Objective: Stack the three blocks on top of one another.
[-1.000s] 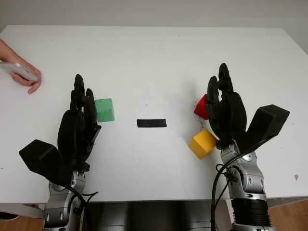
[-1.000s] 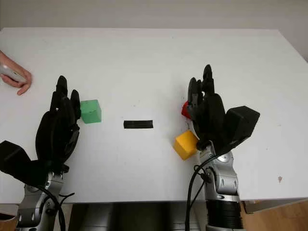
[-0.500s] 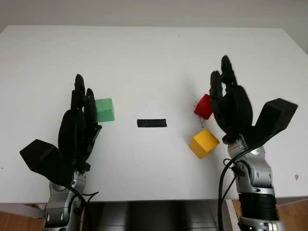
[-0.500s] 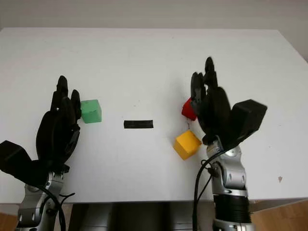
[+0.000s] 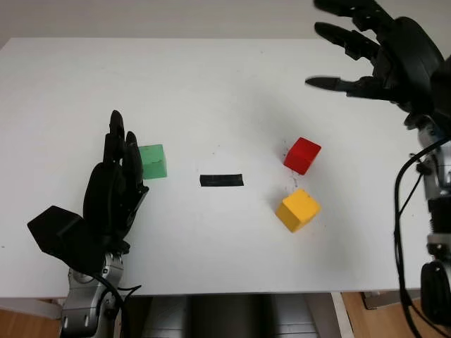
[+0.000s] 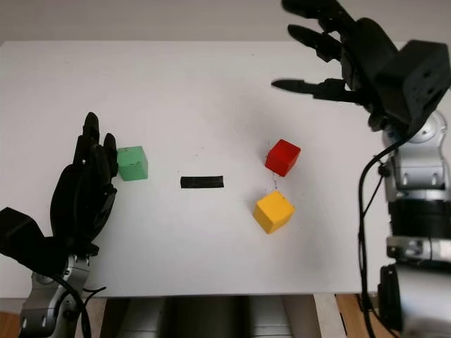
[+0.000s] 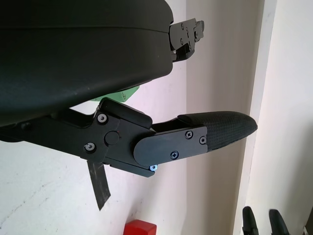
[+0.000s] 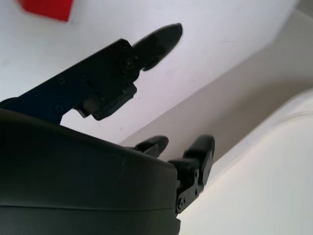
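Three blocks lie apart on the white table (image 5: 211, 84). The green block (image 5: 152, 160) sits at the left, just right of my left hand (image 5: 116, 176), which is open and beside it without holding it. The red block (image 5: 302, 155) and the yellow block (image 5: 297, 210) sit at the right, the yellow one nearer the front edge. My right hand (image 5: 366, 49) is open and raised high over the table's far right, well above and behind the red block. The red block (image 8: 46, 9) also appears in the right wrist view.
A strip of black tape (image 5: 221, 180) lies on the table between the green block and the other two. The table's front edge runs some way below the yellow block.
My right hand has lifted from beside the red and yellow blocks up and away to the far right, uncovering the red block. A person's hand at the far left edge is gone. The left hand stayed put.
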Robot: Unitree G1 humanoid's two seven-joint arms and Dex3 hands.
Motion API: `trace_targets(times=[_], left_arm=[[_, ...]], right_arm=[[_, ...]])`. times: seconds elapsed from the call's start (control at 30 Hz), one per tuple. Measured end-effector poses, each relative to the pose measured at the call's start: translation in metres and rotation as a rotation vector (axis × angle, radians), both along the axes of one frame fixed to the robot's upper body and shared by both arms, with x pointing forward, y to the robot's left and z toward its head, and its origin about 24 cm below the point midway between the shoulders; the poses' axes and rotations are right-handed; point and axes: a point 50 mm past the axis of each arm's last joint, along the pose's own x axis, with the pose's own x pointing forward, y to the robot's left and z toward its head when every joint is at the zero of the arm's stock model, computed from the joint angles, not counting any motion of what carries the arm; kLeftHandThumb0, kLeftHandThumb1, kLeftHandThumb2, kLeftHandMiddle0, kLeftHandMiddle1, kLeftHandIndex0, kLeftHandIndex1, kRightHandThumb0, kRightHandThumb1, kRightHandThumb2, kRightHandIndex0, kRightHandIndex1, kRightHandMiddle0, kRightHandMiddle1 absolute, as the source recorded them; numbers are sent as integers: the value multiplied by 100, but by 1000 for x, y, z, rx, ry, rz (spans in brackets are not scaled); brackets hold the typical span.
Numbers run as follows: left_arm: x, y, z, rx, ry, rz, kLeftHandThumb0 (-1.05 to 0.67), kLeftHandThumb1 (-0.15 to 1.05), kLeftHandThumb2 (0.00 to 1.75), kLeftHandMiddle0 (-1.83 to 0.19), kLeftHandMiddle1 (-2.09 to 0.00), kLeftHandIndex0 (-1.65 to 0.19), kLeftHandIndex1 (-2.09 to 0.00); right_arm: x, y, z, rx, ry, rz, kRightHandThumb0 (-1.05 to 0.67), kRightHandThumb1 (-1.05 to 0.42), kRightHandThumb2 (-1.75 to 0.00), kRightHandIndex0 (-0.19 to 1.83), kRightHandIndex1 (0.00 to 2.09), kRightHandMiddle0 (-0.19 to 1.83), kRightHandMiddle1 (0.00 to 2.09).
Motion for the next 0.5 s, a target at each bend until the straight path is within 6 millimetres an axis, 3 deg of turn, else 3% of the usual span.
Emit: trace_targets(times=[0.17, 0.3, 0.5], left_arm=[[0, 2, 1, 11, 6, 1, -80, 105, 60, 19, -3, 19, -2], [0, 3, 3, 17, 1, 0, -80, 105, 61, 19, -4, 19, -2], [0, 4, 4, 31, 10, -2, -80, 105, 61, 19, -1, 19, 0]], right_arm=[[4, 4, 4, -372, -33, -10, -60, -68, -8, 58, 7, 61, 15], [5, 15, -2, -705, -36, 38, -54, -72, -7, 53, 4, 56, 9], [-1, 22, -19, -970, -60, 158, -50, -77, -7, 52, 5, 54, 7]])
